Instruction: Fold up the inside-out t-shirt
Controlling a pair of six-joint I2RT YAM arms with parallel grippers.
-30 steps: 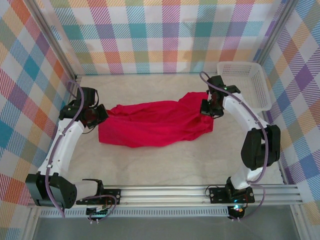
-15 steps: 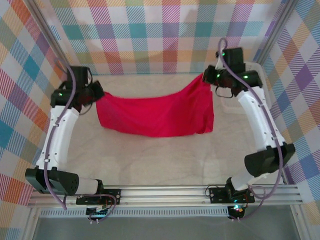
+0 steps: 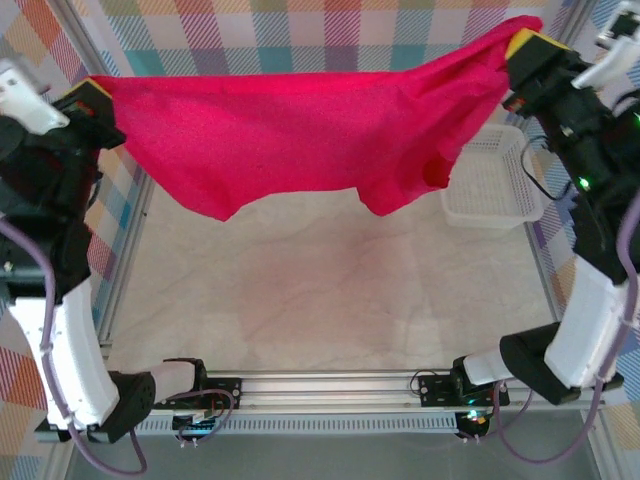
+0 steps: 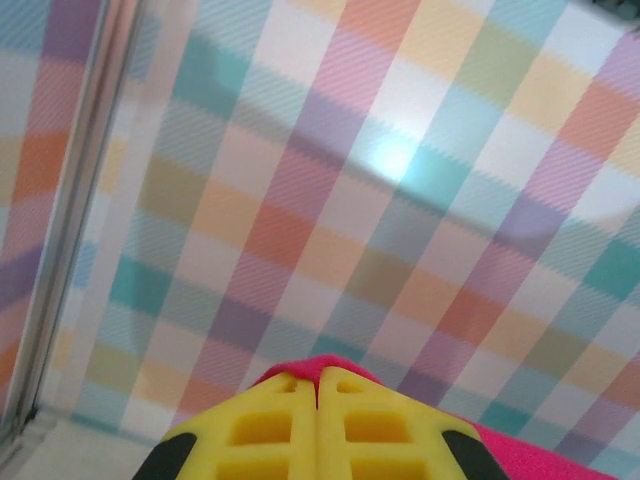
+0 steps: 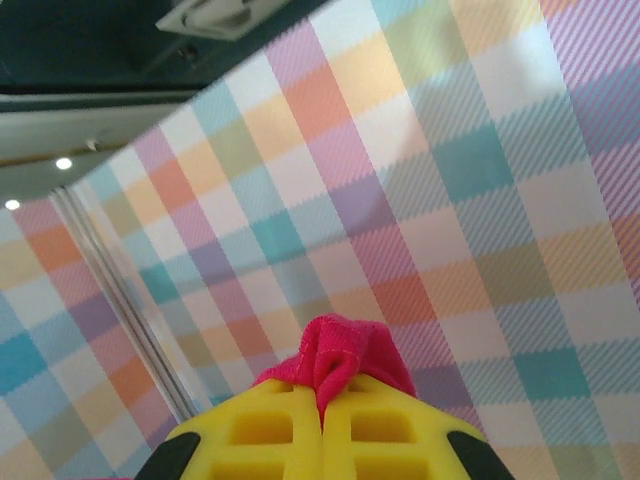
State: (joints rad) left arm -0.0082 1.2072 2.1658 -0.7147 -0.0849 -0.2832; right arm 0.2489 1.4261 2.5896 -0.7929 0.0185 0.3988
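From overhead we see the red t-shirt (image 3: 300,130) stretched in the air between the two arms, well above the bench (image 3: 330,300) and clear of it. Its top edge runs from the left fingers (image 3: 93,90) by the left wall to the right fingers (image 3: 528,43) near the back right corner. The rest hangs as a loose curtain, and low on the right a fold curls into a dark hollow. A white mesh basket (image 3: 495,195) sits on the bench at the right rear, its far-left corner overlapped in this view by the hanging cloth. At that range we cannot judge how the yellow pads meet; the wrist cameras settle it. On the left wrist the two pads (image 4: 265,430) are pressed flat together with no gap, a small ridge of red cloth (image 4: 318,366) nipped at their tips and more red trailing off to the lower right, against the plaid wall (image 4: 400,200). On the right wrist the pads (image 5: 265,430) are closed just as tightly — here a thicker pucker of red (image 5: 340,350) bunches up out of the seam, with a metal frame post (image 5: 120,290) and ceiling lights beyond.
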